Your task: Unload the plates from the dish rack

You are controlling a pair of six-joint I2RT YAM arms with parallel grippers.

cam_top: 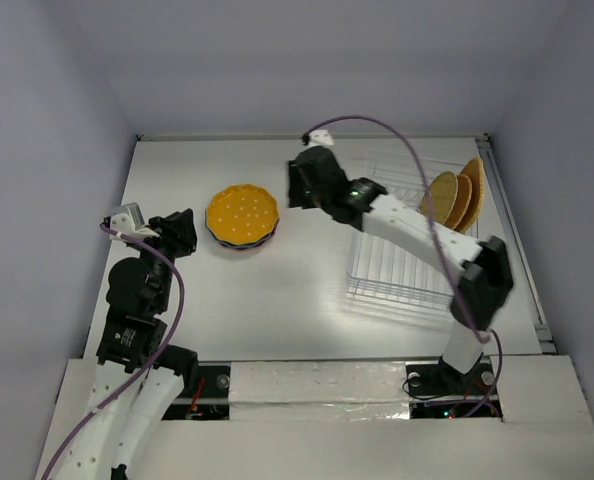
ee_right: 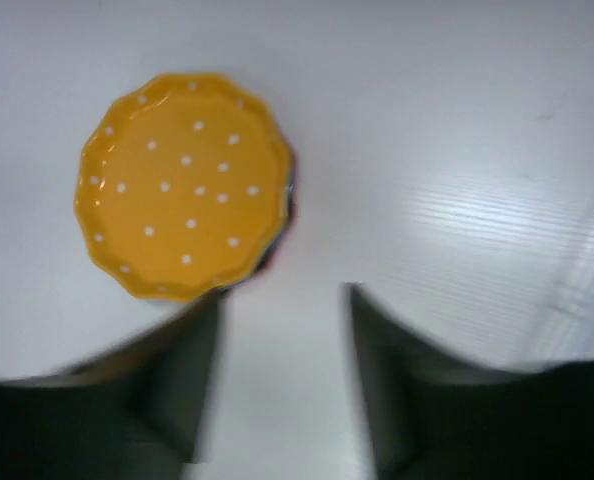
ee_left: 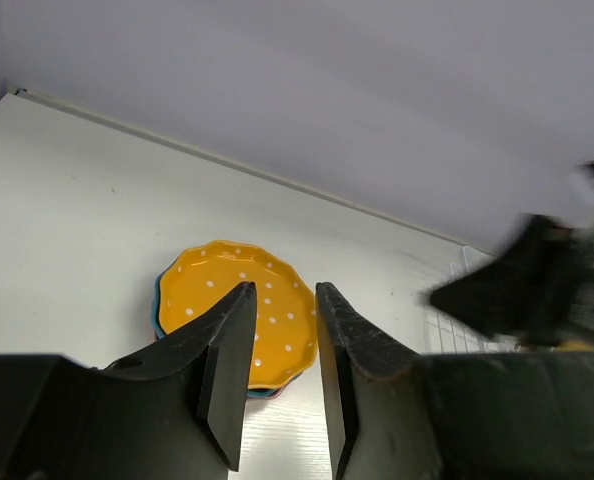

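A yellow-orange dotted plate [cam_top: 242,214] lies on top of a short stack on the table; blue and pink rims show under it. It also shows in the left wrist view [ee_left: 239,312] and the right wrist view [ee_right: 183,184]. Three tan woven plates [cam_top: 457,196] stand on edge at the far right end of the clear wire dish rack [cam_top: 397,262]. My right gripper [cam_top: 299,186] is open and empty, just right of the stack; it shows in the right wrist view [ee_right: 282,300]. My left gripper [cam_top: 182,232] is open and empty, left of the stack; it shows in the left wrist view [ee_left: 283,295].
The white table [cam_top: 277,300] is enclosed by pale walls on three sides. The right arm [cam_top: 417,235] stretches across the dish rack. A purple cable [cam_top: 397,140] loops over the rack.
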